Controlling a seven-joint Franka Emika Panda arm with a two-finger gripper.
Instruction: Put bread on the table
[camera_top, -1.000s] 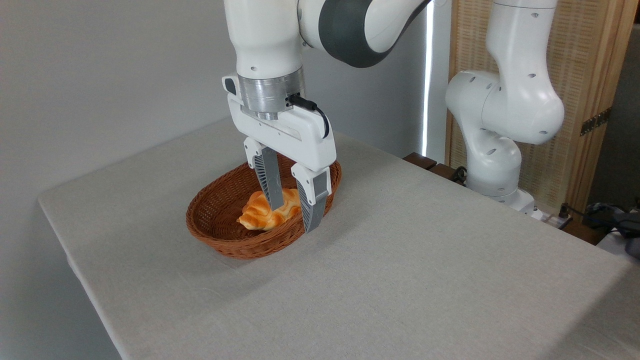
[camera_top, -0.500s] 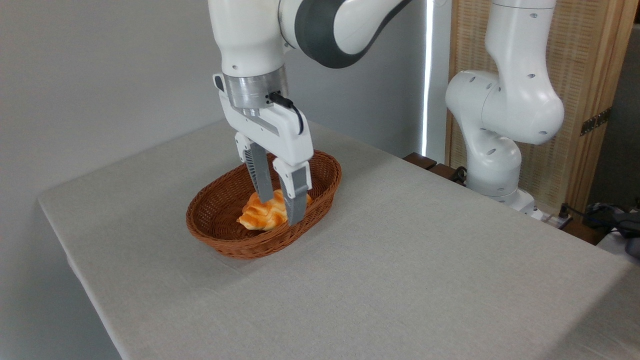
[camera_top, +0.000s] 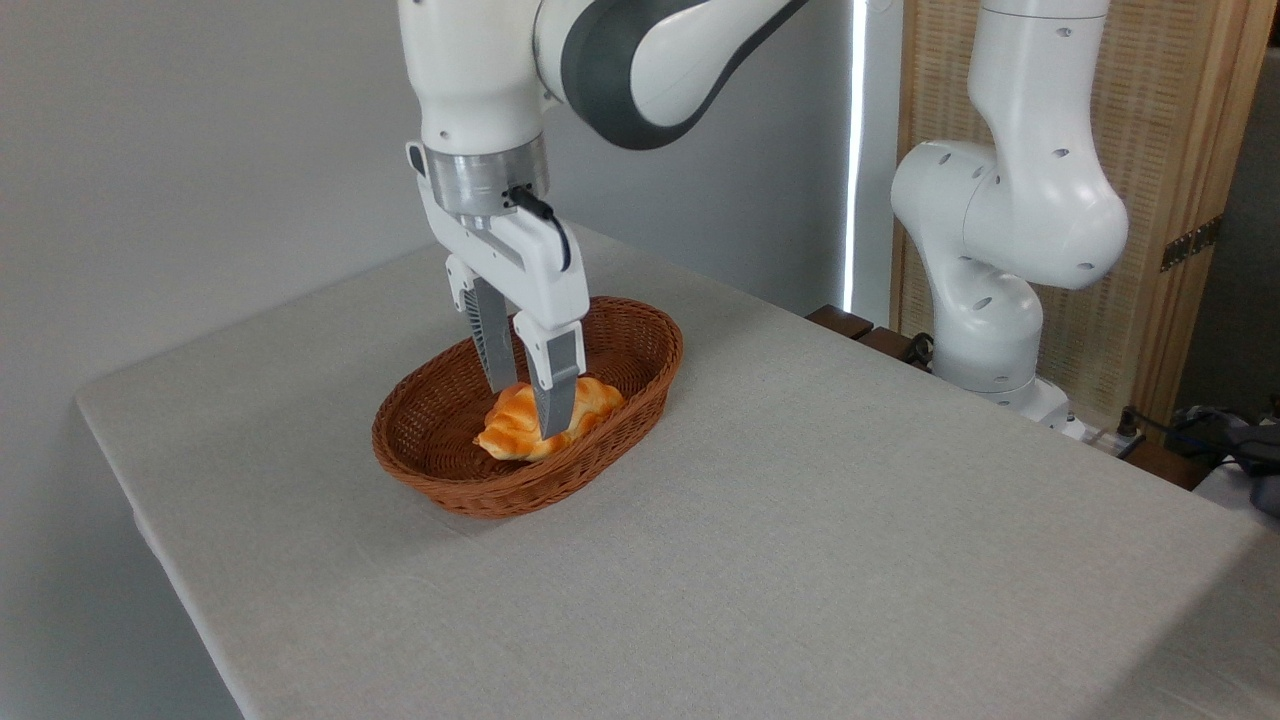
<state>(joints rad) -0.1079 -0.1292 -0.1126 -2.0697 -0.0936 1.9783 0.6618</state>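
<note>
The table (camera_top: 800, 560) is stretching across the near part of the scene, its plain grey-beige cloth lying flat. Toward the far left of it, a brown wicker basket (camera_top: 440, 480) is sitting on the cloth. The bread (camera_top: 512, 428) is lying inside the basket, glossy golden-orange with paler ridges, its length running from near left to far right along the basket floor.

The claw (camera_top: 526, 410) is hanging straight down into the basket over the middle of the bread. Its two grey fingers (camera_top: 556, 385) are standing apart with a moderate gap between them, one on the near side of the loaf and one on the far side, so the loaf is sitting between them. The tips are reaching down to the level of the bread's top; whether they are pressing on it is not clear. Nothing is being lifted.

Above, the white arm (camera_top: 480, 70) is rising out of the top edge. Farther right, its base (camera_top: 1000, 300) is standing beyond the table's far edge, in front of a wooden screen (camera_top: 1180, 180).
</note>
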